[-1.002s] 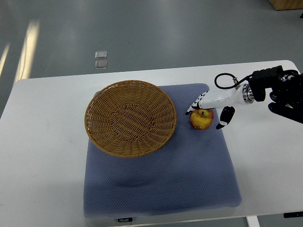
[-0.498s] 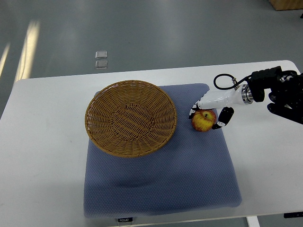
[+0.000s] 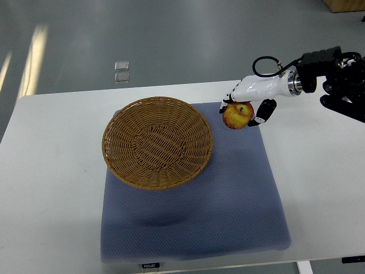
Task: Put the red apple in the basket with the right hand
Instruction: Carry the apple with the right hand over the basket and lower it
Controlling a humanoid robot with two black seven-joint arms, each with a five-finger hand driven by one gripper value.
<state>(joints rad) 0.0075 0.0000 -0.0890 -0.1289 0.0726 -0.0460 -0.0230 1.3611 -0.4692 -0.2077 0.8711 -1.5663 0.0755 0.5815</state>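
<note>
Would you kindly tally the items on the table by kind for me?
Apple: 1, held in the right hand
Basket: 1
Blue mat: 1
Total: 3

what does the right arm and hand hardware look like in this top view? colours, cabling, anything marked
The right hand has a glossy white shell and slim fingers tipped in black, with small black-and-white patterning along the finger on the basket side. A silver metal ring joins it to a boxy matte black forearm. A black cable loops up from the wrist. No readable markings. The left arm is out of view.
</note>
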